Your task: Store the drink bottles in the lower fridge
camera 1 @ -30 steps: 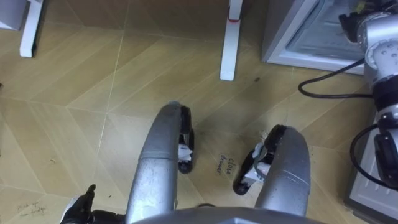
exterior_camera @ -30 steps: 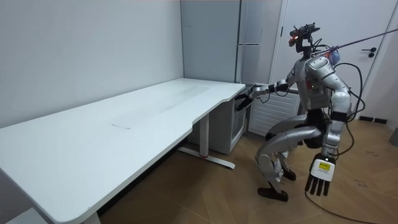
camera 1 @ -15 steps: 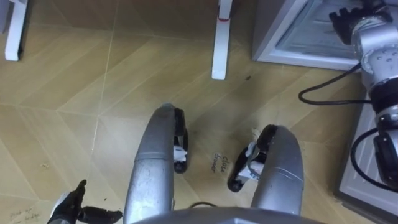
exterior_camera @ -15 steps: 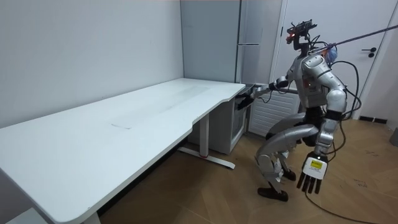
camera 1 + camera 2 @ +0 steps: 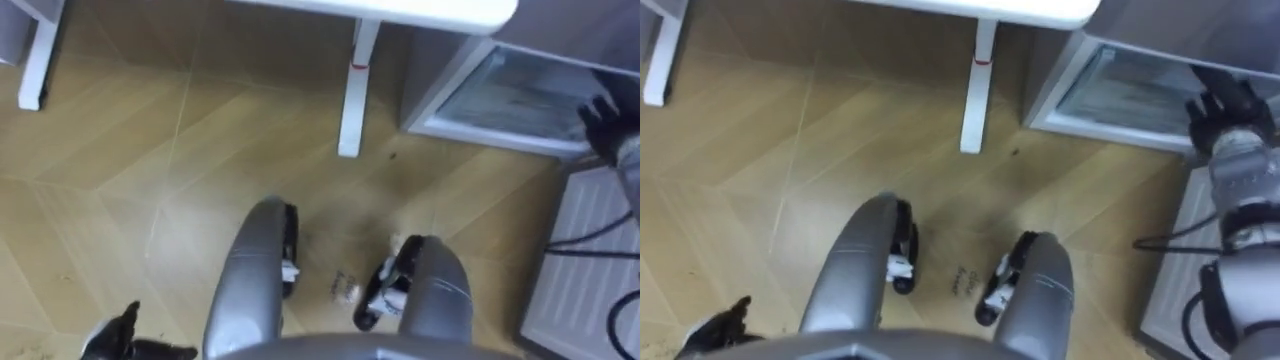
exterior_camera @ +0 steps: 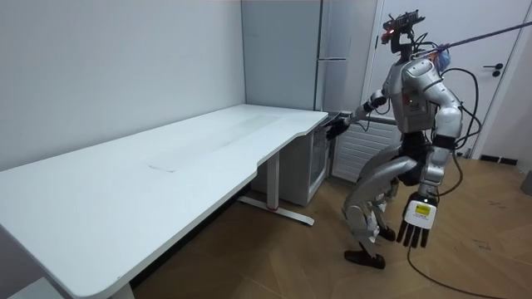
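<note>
At the desk (image 6: 208, 141) end my right hand (image 5: 1227, 108) is by the fridge (image 5: 1130, 90), grip unclear; left hand (image 6: 416, 224) hangs open, so I judge no loading is left.

The trunk and limbs are clad in silver-grey shells, rounded over the thighs, with black joints and black feet. Black cables are looped along the right forearm and at the back. The left hand (image 6: 417, 221) is dark, and a yellow-and-white tag is borne on its back. The right hand (image 5: 1228, 108) appears equally dark.
</note>
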Robot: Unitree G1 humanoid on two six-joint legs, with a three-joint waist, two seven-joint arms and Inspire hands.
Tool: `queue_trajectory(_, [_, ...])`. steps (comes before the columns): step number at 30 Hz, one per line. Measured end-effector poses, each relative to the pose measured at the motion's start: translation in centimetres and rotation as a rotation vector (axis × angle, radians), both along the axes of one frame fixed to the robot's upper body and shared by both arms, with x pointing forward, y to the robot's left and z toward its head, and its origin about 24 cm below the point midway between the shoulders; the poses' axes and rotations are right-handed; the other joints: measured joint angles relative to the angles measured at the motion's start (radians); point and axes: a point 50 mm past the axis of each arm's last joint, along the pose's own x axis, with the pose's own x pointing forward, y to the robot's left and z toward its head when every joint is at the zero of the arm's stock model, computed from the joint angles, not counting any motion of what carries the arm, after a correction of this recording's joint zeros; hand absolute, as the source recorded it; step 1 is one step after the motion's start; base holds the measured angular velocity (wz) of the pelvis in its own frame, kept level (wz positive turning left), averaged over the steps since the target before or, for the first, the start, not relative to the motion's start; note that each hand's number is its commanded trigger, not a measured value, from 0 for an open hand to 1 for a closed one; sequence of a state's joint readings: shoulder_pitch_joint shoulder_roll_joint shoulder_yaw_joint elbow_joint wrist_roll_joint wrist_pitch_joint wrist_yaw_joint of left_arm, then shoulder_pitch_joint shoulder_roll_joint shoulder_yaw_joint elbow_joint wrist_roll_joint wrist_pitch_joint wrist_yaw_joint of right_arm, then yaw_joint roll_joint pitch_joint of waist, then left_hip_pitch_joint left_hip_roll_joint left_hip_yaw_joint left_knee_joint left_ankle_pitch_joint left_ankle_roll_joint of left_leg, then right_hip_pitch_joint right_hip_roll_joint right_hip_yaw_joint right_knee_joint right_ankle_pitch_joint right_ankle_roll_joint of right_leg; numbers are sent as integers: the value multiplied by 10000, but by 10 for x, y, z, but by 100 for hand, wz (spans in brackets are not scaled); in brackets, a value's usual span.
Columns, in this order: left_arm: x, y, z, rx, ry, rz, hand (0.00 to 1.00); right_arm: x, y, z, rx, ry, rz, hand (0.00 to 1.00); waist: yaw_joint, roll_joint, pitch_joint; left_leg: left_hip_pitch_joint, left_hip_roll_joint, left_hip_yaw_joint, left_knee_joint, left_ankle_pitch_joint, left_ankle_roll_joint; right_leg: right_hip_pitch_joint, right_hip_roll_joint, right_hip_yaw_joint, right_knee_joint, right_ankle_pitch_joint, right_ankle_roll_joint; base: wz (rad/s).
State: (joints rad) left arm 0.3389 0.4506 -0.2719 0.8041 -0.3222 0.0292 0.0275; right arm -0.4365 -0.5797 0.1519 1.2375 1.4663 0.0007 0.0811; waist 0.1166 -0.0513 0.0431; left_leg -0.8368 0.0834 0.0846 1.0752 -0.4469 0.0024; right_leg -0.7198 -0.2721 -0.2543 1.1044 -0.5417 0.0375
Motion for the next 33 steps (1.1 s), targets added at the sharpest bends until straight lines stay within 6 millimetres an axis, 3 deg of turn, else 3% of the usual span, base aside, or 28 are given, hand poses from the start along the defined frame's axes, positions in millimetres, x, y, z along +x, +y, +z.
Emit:
queue_trajectory(5, [7, -6, -7, -45, 143, 275, 0, -33, 14, -39, 910, 1036, -555, 0, -22, 140, -45, 1295, 97, -15, -1357, 318, -87, 1428, 441, -243, -1701, 522, 70, -4])
queue_trajectory(9, [3, -13, -14, -191, 430, 639, 0, -69, 20, -65, 1211, 2243, -633, 0, -3, 329, -160, 2444, 66, 85, -2509, 548, -120, 2572, 670, -279, -3017, 931, 180, -1])
queue_trajectory(15, [-9, -11, -17, -106, 516, 1951, 0, -115, 31, -92, 1859, 3154, -1213, 0, -102, 211, -182, 4521, 14, 186, -4083, 800, -318, 4671, 909, -508, -4712, 1260, 235, 1])
queue_trajectory(16, [-16, -13, -19, -101, 658, 2130, 0, -123, 30, -94, 2026, 3158, -1628, 0, -232, 216, -256, 4847, -34, 122, -4306, 825, -347, 5012, 933, -595, -5005, 1273, 260, 15])
queue_trajectory(18, [-24, -15, -20, -164, 764, 2430, 0, -129, 24, -93, 2216, 2905, -2314, 0, -440, 154, -322, 5284, -56, 100, -4614, 859, -396, 5485, 1005, -649, -5424, 1341, 307, 9])
queue_trajectory(23, [-45, -13, -18, 176, 1110, 2722, 0, -137, 16, -89, 2076, 2637, -2726, 0, -810, -128, -383, 6705, -126, 196, -5720, 1100, -502, 6897, 1177, -766, -6673, 1709, 353, -2])
queue_trajectory(28, [-50, -10, -17, 333, 1166, 2890, 0, -117, 10, -75, 1295, 2179, -2064, 0, -1179, -383, -392, 7484, -82, 227, -6638, 1412, -595, 7755, 1504, -770, -7874, 2269, 309, -4])
queue_trajectory(31, [-46, -9, -16, 436, 976, 3036, 0, -109, 1, -64, 121, 2521, -1262, 0, -1315, -521, -431, 7705, -152, 286, -7121, 1633, -571, 7931, 1528, -782, -8330, 2520, 319, -3])
queue_trajectory(33, [-43, -8, -16, 502, 910, 2917, 0, -104, -6, -57, -705, 2841, -748, 0, -1349, -588, -417, 7944, -215, 305, -7532, 1826, -558, 7960, 1505, -722, -8362, 2639, 328, -5])
